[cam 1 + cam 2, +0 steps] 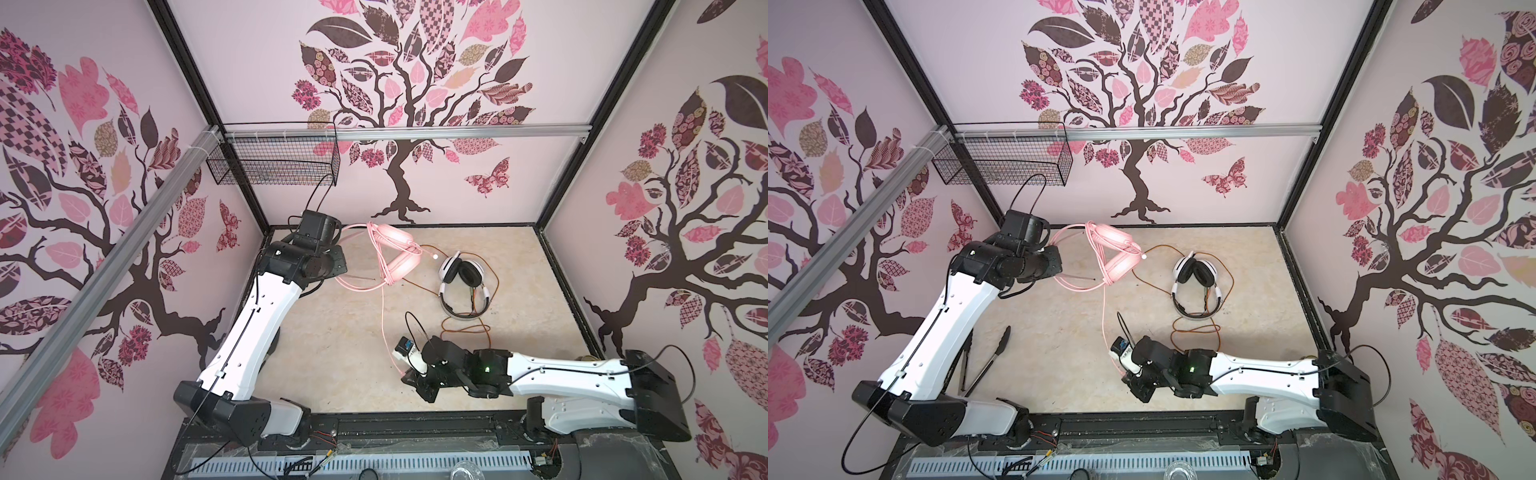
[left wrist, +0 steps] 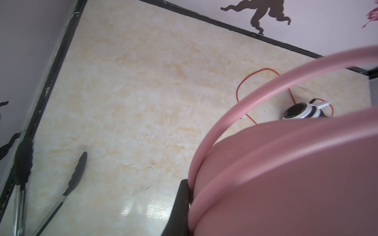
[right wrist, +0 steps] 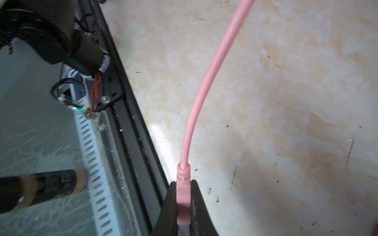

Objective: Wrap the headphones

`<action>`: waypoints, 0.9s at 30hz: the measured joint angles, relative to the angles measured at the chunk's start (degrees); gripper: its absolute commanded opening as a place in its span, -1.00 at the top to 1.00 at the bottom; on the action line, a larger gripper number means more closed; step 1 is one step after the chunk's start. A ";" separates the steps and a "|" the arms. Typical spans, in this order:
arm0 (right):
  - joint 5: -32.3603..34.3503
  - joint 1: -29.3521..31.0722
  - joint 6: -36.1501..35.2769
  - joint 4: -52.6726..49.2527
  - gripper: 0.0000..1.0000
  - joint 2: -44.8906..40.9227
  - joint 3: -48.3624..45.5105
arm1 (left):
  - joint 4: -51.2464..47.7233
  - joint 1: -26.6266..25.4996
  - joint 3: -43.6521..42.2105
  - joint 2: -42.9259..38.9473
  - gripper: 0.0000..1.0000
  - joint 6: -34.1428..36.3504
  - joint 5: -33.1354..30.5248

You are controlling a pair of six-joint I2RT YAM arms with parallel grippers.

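The pink headphones hang tilted above the back of the table. My left gripper is shut on them; in the left wrist view one black finger presses against the pink shell, and the second finger is hidden. Loops of the pink cable lie around the headset, and one strand runs down toward the front. My right gripper is shut on that cable's pink plug, low over the table in both top views. The white headphones with black pads lie flat at mid-right, with their orange cable loose around them.
Black-tipped metal tongs lie on the table under the left arm. A black wire basket hangs on the rail at the back left. Black frame edges border the marbled table.
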 measured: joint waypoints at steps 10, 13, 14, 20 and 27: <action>2.14 3.74 -3.37 -17.16 1.00 -10.16 11.82 | -1.79 -0.94 -3.39 1.55 1.00 0.90 -8.63; 5.16 3.78 -5.46 -22.60 1.00 -10.54 15.34 | -2.45 -4.22 -4.20 1.55 1.00 1.07 -12.61; 6.40 3.80 -6.21 -24.76 1.00 -10.25 16.83 | -2.82 -5.86 -4.44 1.57 1.00 1.05 -14.47; 15.65 4.00 -9.42 -34.73 1.00 -7.58 25.07 | -6.14 -13.73 -7.04 2.47 1.00 0.68 -24.04; 27.02 4.09 -13.46 -39.91 1.00 -5.84 27.65 | -10.01 -23.39 -8.96 4.90 1.00 2.05 -31.32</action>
